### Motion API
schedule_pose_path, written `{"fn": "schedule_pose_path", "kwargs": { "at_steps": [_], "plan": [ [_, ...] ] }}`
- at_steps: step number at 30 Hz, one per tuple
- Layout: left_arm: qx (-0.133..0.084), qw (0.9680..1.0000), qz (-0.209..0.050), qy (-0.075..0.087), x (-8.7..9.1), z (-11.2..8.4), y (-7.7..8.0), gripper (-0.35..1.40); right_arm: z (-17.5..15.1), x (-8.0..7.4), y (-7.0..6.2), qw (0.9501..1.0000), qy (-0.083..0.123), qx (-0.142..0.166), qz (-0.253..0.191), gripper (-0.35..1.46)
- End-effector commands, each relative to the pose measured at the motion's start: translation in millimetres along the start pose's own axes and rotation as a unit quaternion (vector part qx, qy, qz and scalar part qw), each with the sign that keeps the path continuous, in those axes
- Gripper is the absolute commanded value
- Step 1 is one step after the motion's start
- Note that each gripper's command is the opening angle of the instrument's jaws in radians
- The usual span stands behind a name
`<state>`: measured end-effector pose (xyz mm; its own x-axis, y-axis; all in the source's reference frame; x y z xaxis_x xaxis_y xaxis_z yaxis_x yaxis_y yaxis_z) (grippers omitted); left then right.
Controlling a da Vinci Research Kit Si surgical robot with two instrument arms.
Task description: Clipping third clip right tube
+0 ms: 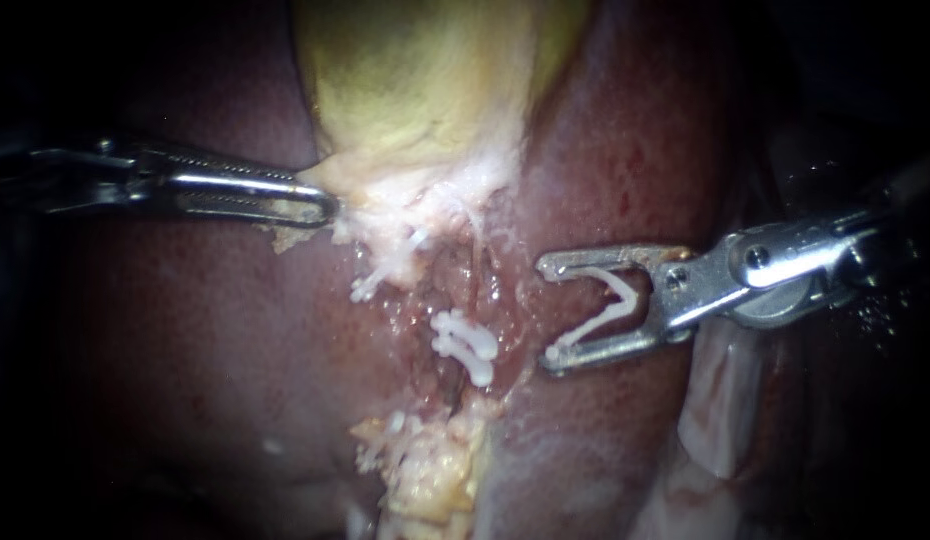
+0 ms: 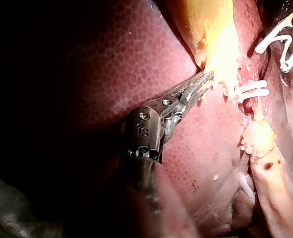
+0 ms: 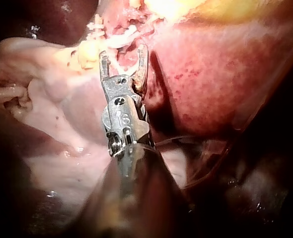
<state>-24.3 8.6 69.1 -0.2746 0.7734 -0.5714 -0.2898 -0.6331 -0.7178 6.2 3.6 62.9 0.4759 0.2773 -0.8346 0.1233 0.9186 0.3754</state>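
Right instrument (image 1: 549,312) sits closest, in from 3 o'clock, jaws spread wide but cradling a white open clip (image 1: 615,305) that touches both. Two clips (image 1: 463,345) set in the tissue lie just beside it at 8 o'clock. Left instrument (image 1: 325,208), in from 9 o'clock, pinches the pale lower edge of the gallbladder (image 1: 425,90)

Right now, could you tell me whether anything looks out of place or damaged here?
Nothing stands out. The right instrument holds an open clip clear of the tissue, the placed clips lie side by side, and the left instrument grips the gallbladder.
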Motion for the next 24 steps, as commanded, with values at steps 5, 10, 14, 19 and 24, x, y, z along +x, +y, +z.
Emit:
{"fn": "schedule_pose_path", "kwargs": {
  "at_steps": [5, 10, 14, 19, 24],
  "plan": [
    [-0.002, 1.0, -0.004, 0.0, 1.4, -3.3, 0.4, -0.35, 0.0, 0.1, 0.0, 1.0, 0.0, 0.0, 0.0, 0.5],
    [0.011, 0.9998, -0.011, 0.009, 3.0, -6.9, 0.3, -0.35, 0.3, 0.2, 0.0, 1.0, -0.002, -0.002, -0.002, 0.5],
    [0.012, 0.9998, -0.011, 0.01, 3.1, -6.7, 0.5, -0.35, 1.1, 0.2, 0.3, 0.9988, 0.021, 0.006, 0.044, 0.5],
    [0.013, 0.9998, -0.012, 0.011, 3.2, -6.7, 1.0, -0.35, 3.2, -0.2, 1.3, 0.9907, 0.062, 0.025, 0.118, 0.5],
    [0.014, 0.9998, -0.012, 0.011, 3.3, -6.6, 1.3, -0.35, 5.9, -0.8, 2.7, 0.9826, 0.077, 0.035, 0.165, 0.5]
  ]
}}
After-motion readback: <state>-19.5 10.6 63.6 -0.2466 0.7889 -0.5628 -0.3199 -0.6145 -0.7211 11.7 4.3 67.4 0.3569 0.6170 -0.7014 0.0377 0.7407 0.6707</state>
